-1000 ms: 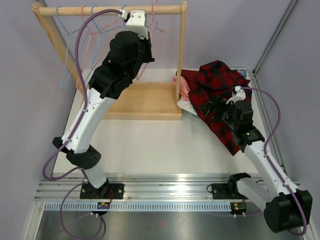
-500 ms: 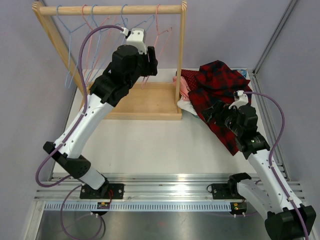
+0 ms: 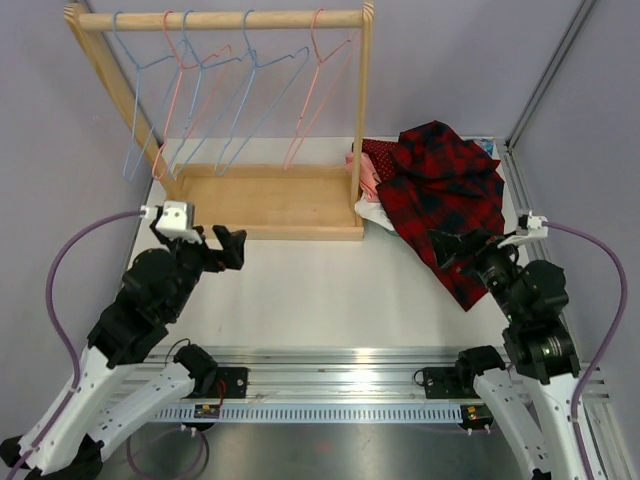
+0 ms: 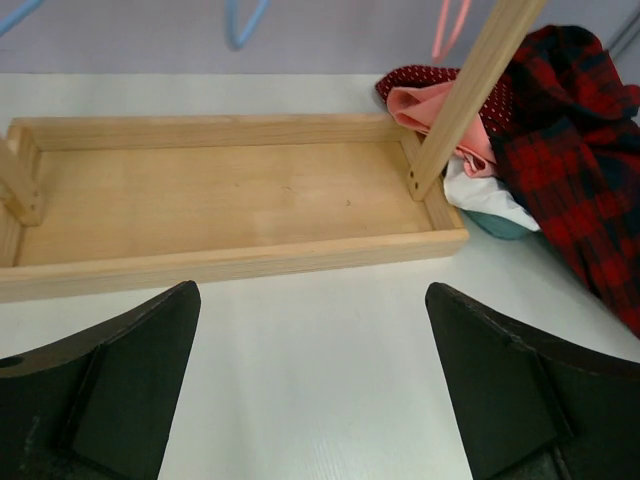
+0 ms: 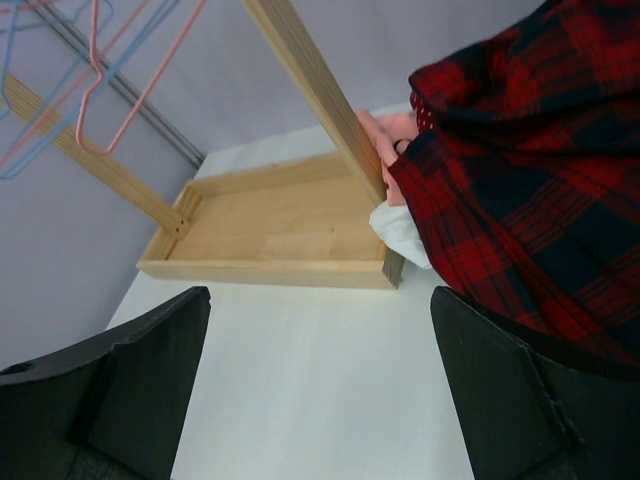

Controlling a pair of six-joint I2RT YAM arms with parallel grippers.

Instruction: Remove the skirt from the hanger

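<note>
Lying heaped beside the rack (image 3: pixel 290 203) is the plaid skirt (image 3: pixel 445 190); left tool (image 4: pixel 310 295) and right tool (image 5: pixel 320 295) gape empty

I log the skirt (image 3: pixel 445 185) as red-and-black plaid, a pink cloth (image 4: pixel 432 108), a white cloth (image 4: pixel 482 190), a dark red fabric (image 4: pixel 403 80) with pale dots, hangers (image 3: pixel 225 90) light blue and pink, rack (image 3: pixel 270 200) pale wood, desk (image 3: pixel 330 290) white, walls (image 3: pixel 40 120) lilac, my jaws black
</note>
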